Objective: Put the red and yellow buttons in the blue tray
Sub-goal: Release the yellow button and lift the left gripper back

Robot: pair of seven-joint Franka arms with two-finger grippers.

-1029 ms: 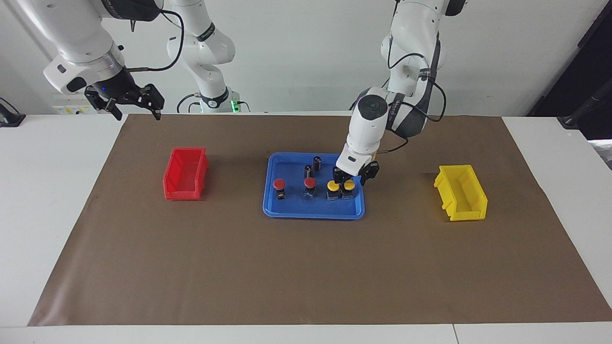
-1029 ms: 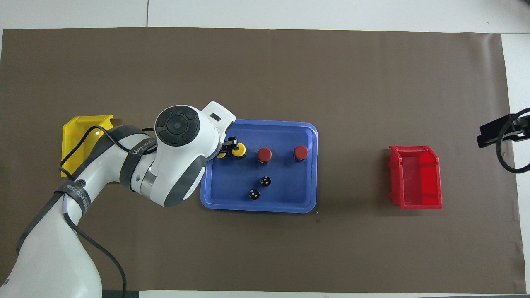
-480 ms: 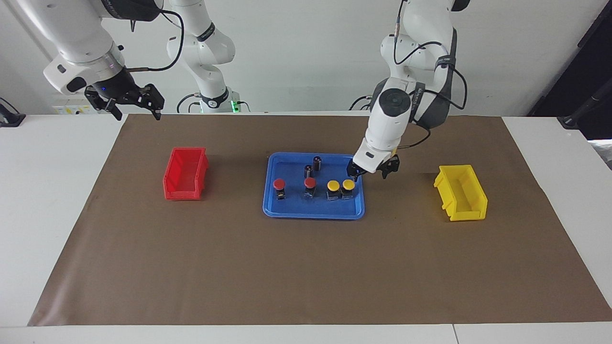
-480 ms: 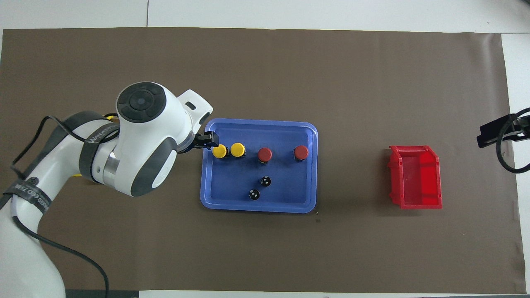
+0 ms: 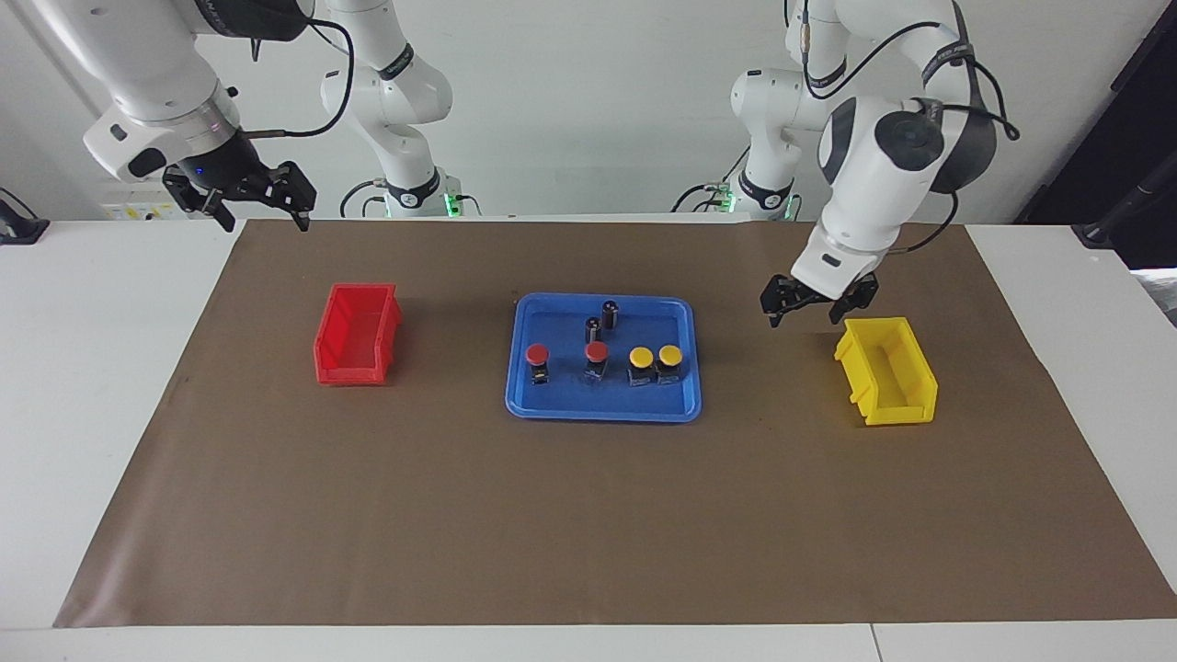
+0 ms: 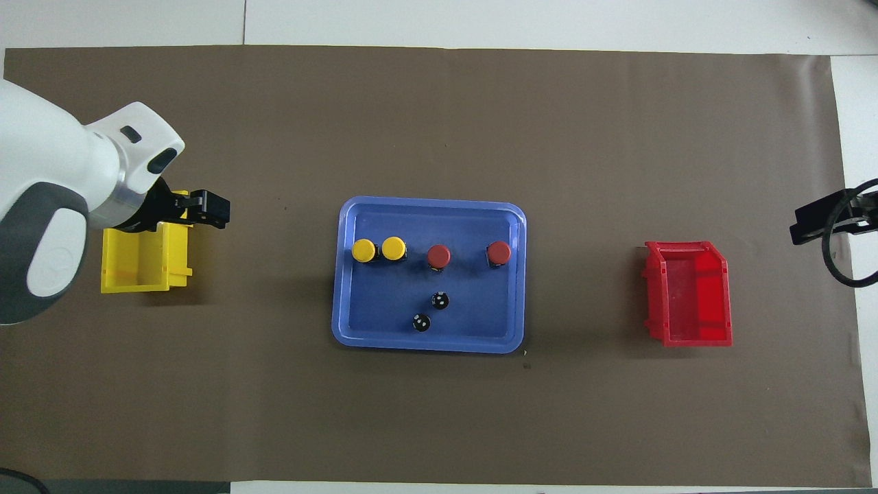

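The blue tray (image 5: 602,405) lies mid-table and also shows in the overhead view (image 6: 429,204). In it stand two red buttons (image 5: 537,355) (image 5: 596,352) and two yellow buttons (image 5: 641,357) (image 5: 670,355) in a row, also seen from above: yellow, red. My left gripper (image 5: 803,319) is open and empty, up over the mat between the tray and the yellow bin; from above (image 6: 218,211) it sits by the bin's corner. My right gripper (image 5: 265,222) is open and waits over the mat's edge.
Two dark grey cylinders (image 5: 611,313) (image 5: 593,328) stand in the tray, nearer to the robots than the buttons. A small yellow bin (image 5: 887,372) sits toward the left arm's end. A small red bin (image 5: 359,333) sits toward the right arm's end. Brown mat covers the table.
My left gripper has let go of the end yellow button, risen and swung away from the tray toward the yellow bin. The button stays in the tray. The right arm has not moved.
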